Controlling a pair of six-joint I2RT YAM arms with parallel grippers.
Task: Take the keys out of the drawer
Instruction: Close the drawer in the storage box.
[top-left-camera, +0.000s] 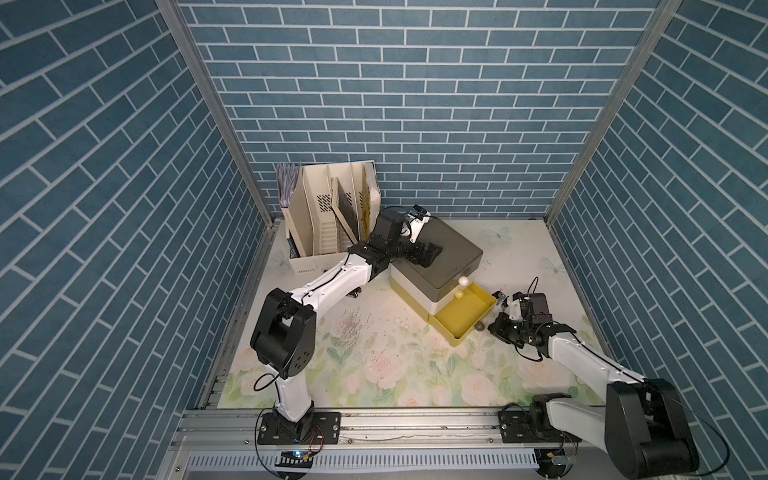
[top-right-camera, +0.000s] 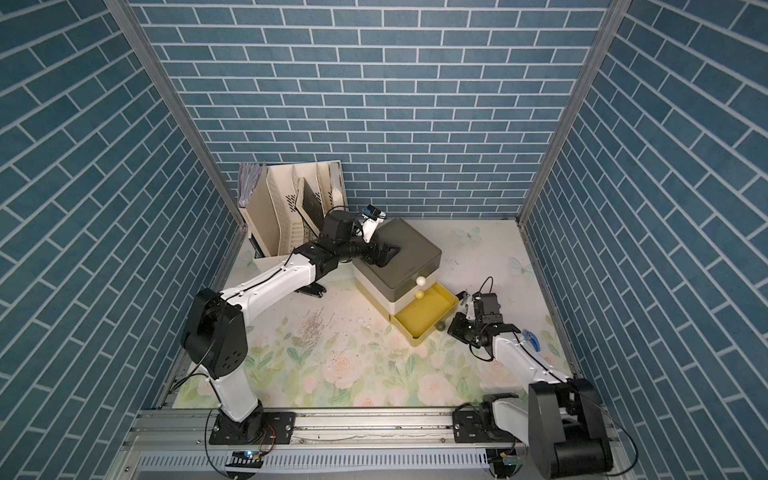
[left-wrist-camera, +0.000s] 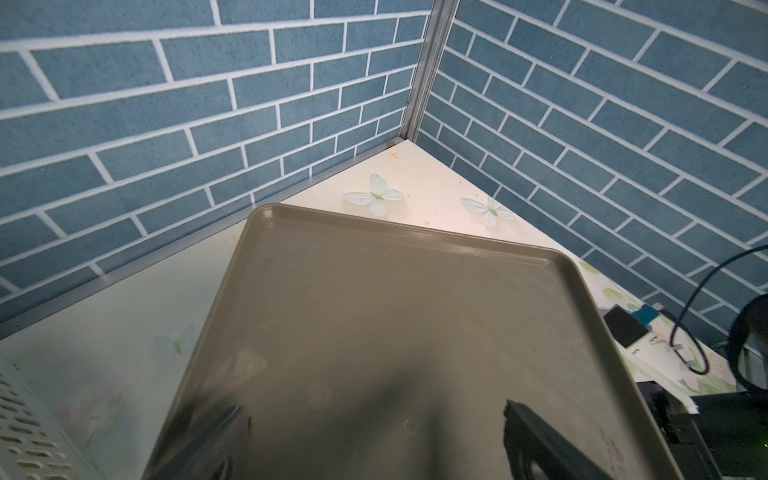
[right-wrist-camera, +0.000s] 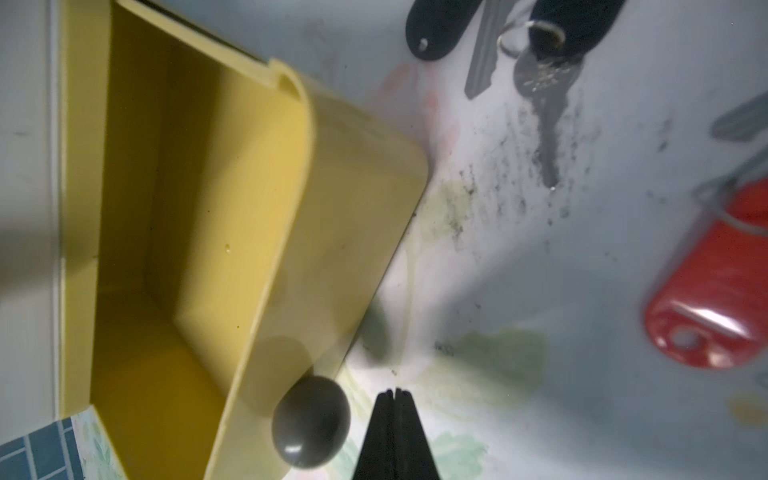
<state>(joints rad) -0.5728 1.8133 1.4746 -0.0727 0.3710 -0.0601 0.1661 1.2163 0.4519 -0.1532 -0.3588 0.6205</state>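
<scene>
Right gripper (right-wrist-camera: 392, 401): jaws shut, empty, beside the drawer knob (right-wrist-camera: 311, 419). Keys (right-wrist-camera: 540, 75): on the table (right-wrist-camera: 540, 270), outside the empty yellow drawer (right-wrist-camera: 266, 174). Probably light, stiff, flat and slippery; pinch the red tag (right-wrist-camera: 712, 291).

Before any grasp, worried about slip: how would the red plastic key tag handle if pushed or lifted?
The red plastic key tag looks flat and glossy, so it probably slides, not rolls. Its metal ring looks loose, so it likely flops when lifted.

White-shelled left arm (top-left-camera: 328, 282) and right arm (top-left-camera: 582, 357), black joints, thin black cables; black left end effector (top-left-camera: 431, 254), right end effector (right-wrist-camera: 394, 392).
</scene>
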